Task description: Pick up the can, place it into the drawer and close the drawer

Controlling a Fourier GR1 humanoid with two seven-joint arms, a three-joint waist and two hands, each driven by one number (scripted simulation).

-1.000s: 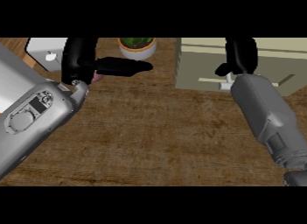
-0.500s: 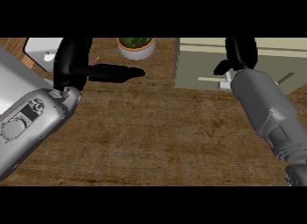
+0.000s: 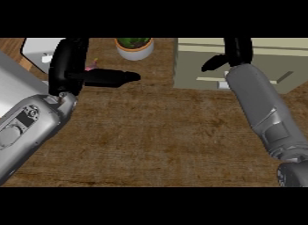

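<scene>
My left hand [image 3: 70, 66] is raised at the upper left, fingers straight up and thumb stretched out to the right. A small pink sliver [image 3: 91, 67] peeks out just above the thumb; I cannot tell whether it is the can. No other can shows. The pale drawer unit [image 3: 273, 57] stands at the upper right, with a light handle [image 3: 211, 80] on its front. My right hand [image 3: 237, 50] is over the unit, its fingers reaching up past the top of the view and its thumb [image 3: 211, 64] out to the left. It holds nothing that I can see.
A potted plant in a white pot [image 3: 134, 47] stands at the back between the two hands. A white object [image 3: 41, 48] sits at the far upper left, partly behind my left hand. The brown wooden counter [image 3: 162, 132] spreads between the forearms.
My left hand and forearm have shifted slightly left, and the thumb has sunk a little. The right hand has crept slightly upward over the drawer unit.
</scene>
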